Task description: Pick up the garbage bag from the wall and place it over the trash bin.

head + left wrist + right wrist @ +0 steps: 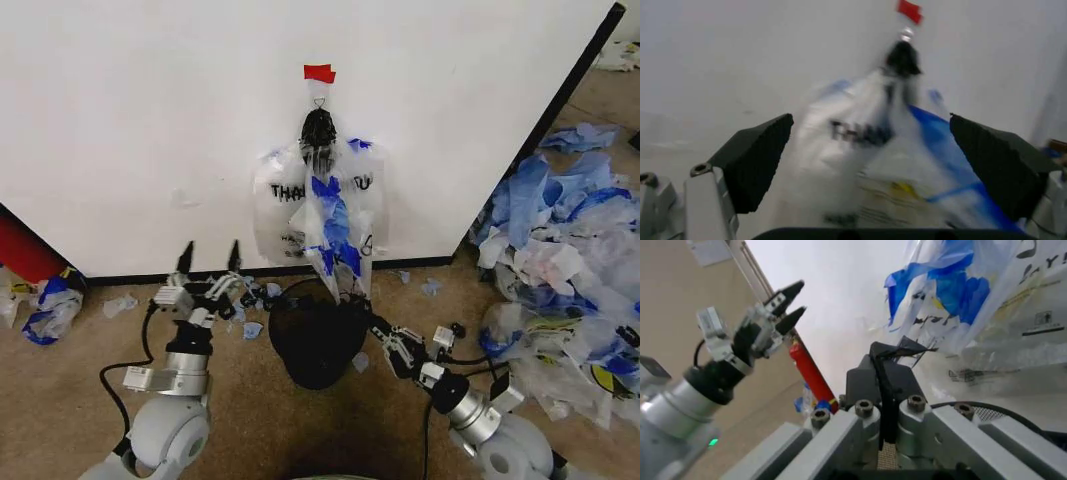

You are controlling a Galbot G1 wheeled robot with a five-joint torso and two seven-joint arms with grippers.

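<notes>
Hanging from a black clip under a small red tape piece (319, 72), the thin see-through plastic garbage bag with blue handles (322, 212) lies flat against the large white wall panel (150, 110), ahead of and above both my hands. My left hand (210, 258) points at it with fingers spread apart. My right hand (358, 308) has its fingers pressed together at the bag's bottom edge, over the round black mesh trash bin (316, 345) on the floor between the hands.
</notes>
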